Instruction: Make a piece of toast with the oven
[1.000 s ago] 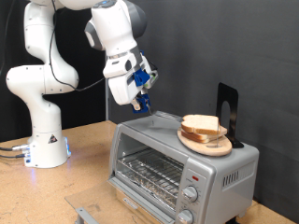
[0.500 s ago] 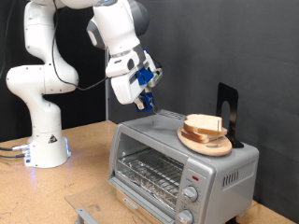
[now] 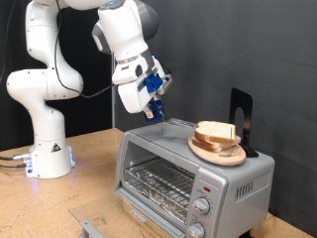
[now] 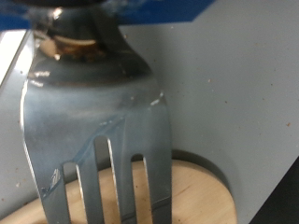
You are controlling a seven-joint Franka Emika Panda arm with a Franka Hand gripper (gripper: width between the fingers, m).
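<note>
The silver oven [image 3: 163, 149] stands on the wooden table with its glass door folded down open and the wire rack visible inside. On its top sits a round wooden plate [image 3: 232, 156] bearing the piece of toast [image 3: 212, 131] stacked with another bread slice. My gripper [image 3: 156, 109] hangs above the oven's top, to the exterior view's left of the plate, shut on a metal fork [image 4: 98, 121]. In the wrist view the fork's tines point towards the wooden plate [image 4: 201, 191]; no bread shows there.
A black upright stand [image 3: 241, 117] rises at the back of the oven top behind the plate. Two knobs [image 3: 201, 205] and a red light [image 3: 206, 186] sit on the oven's front. The arm's white base [image 3: 45, 149] stands at the exterior view's left.
The gripper with the fork has shifted slightly to the exterior view's right, towards the plate. The top bread slice has shifted slightly to the exterior view's right; plate and oven have not moved.
</note>
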